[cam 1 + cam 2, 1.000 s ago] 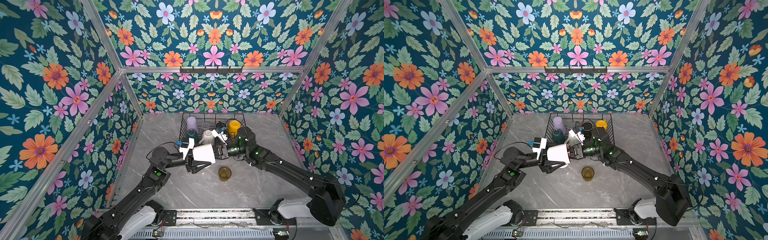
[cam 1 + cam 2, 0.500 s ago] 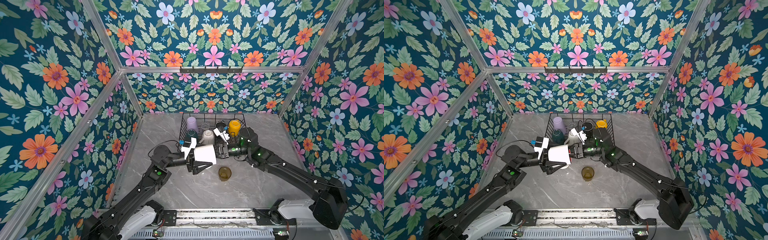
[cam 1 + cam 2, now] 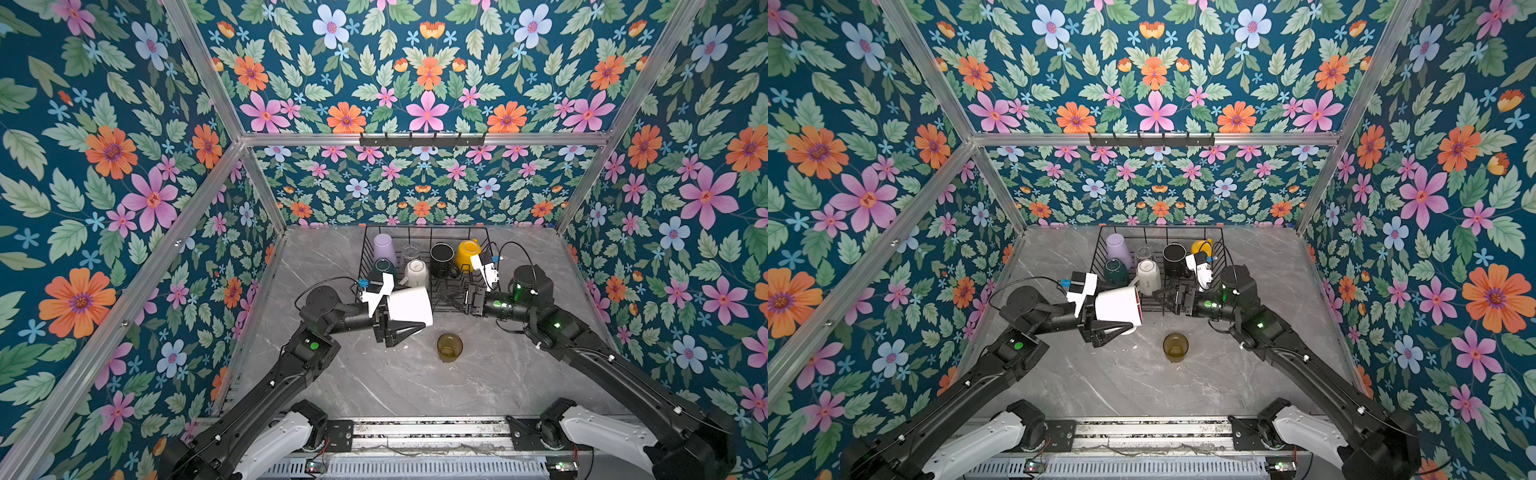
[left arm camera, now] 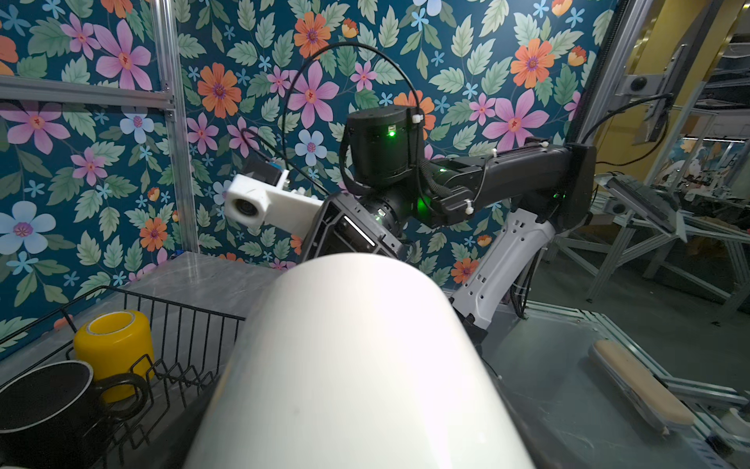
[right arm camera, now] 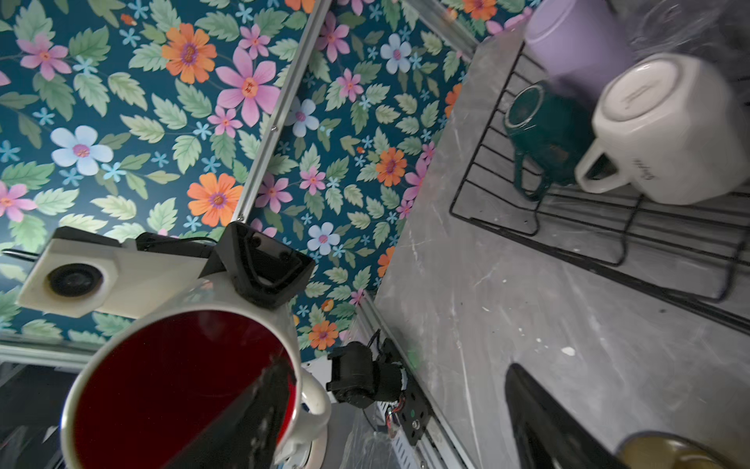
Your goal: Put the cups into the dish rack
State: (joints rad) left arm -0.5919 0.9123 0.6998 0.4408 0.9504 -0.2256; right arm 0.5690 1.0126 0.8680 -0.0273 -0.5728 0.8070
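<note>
Here, a grey marble table (image 3: 374,382) fills the floor of a flower-papered booth. The dish rack (image 3: 424,227) sits at its far side.

Six cups are already in the rack: the lilac tumbler (image 3: 384,248), clear glass (image 3: 410,252), black mug (image 3: 442,259), yellow mug (image 3: 467,251), dark green mug (image 3: 383,270) and white mug (image 3: 415,274).

The left gripper (image 3: 405,322) has its jaws spread wide across the body of the red-inside white mug (image 3: 1117,305). It holds the mug on its side above the table, just in front of the rack's near edge, with the red mouth facing the other arm.

The right gripper (image 3: 1163,296) has its jaws parted and holds nothing; its fingertips are close to the mug's rim.

The olive glass (image 3: 449,347) stands upright on the table, outside the rack.

The step in hand looks like placing the held mug. It would go best if the right gripper draws clear first. The left arm could then lift the mug over the near wire edge, turn the mouth downward, and lower it into the open stretch in front of the black mug. It should let go only once the rim is seated, and avoid knocking the white mug beside it.
</note>
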